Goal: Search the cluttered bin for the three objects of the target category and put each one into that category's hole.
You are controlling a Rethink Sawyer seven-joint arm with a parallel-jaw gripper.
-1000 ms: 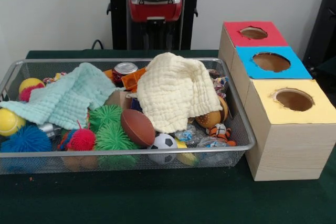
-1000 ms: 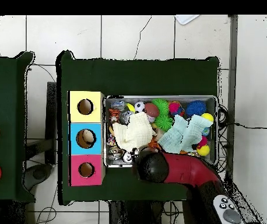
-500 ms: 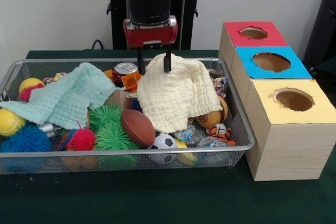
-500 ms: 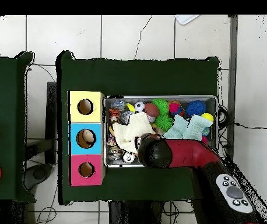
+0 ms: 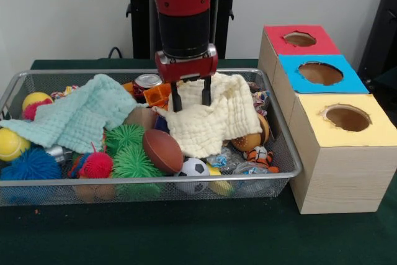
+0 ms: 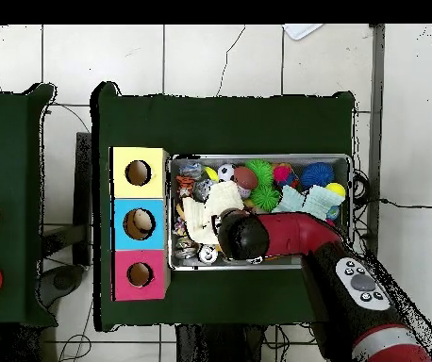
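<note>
the wire mesh bin (image 6: 353, 209) sits on the dark green table (image 6: 220, 123), and the rest is placed from it. just beside its short end stands a box row: yellow-topped hole (image 6: 138, 172), blue-topped hole (image 6: 139, 223), red-topped hole (image 6: 140, 274). inside the bin, a cream cloth (image 6: 206, 209) lies toward the boxes, a pale green cloth (image 6: 305, 202) toward the other end. the red arm (image 6: 300, 238) reaches over the bin's rim, its black end above the cream cloth.

arm (image 5: 180, 4) – red/black, reaching down from above, wrist vertical | gripper (image 5: 190, 96) – pointing straight down, two black fingers (image 5: 175, 98) spread apart
</note>
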